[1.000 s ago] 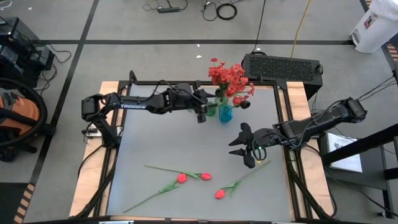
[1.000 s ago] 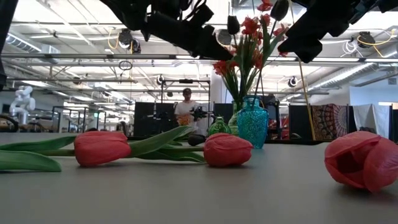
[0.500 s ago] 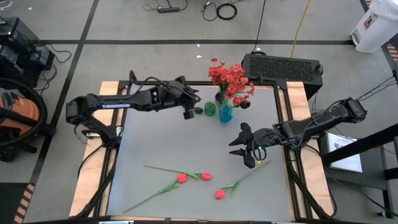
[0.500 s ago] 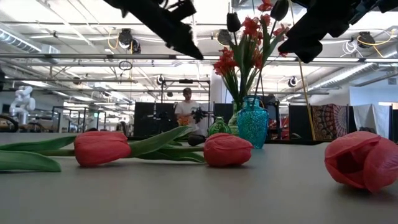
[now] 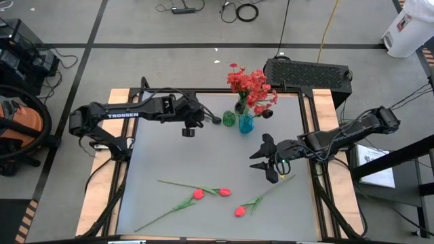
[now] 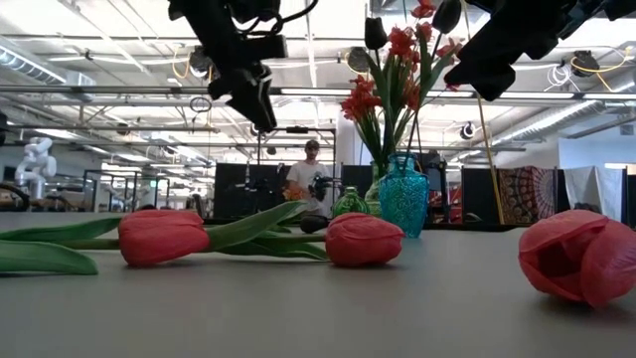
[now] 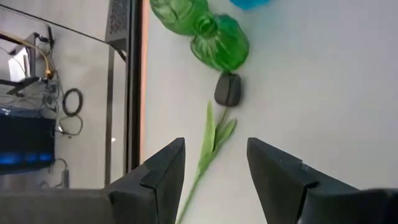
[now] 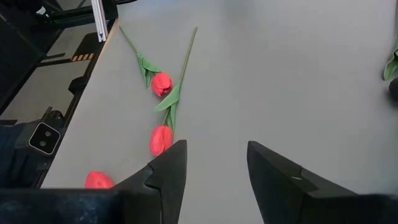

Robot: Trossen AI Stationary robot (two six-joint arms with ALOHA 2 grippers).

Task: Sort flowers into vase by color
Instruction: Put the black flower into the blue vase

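Left gripper [image 5: 188, 131], jaws apart and empty, hovers over a dark tulip bud [image 7: 228, 89] beside the green vase [image 7: 219, 38]; it should descend on the stem. Right gripper [image 5: 264, 161] waits, jaws apart.

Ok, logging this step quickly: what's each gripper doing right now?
Left gripper: open, empty, above the table near the small green glass vase.
Right gripper: open, empty, hovering over the grey table.

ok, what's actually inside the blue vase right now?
The blue vase holds a stem with a dark bud. The stem's lower end is hidden inside the vase. The red tulips lie on the table.
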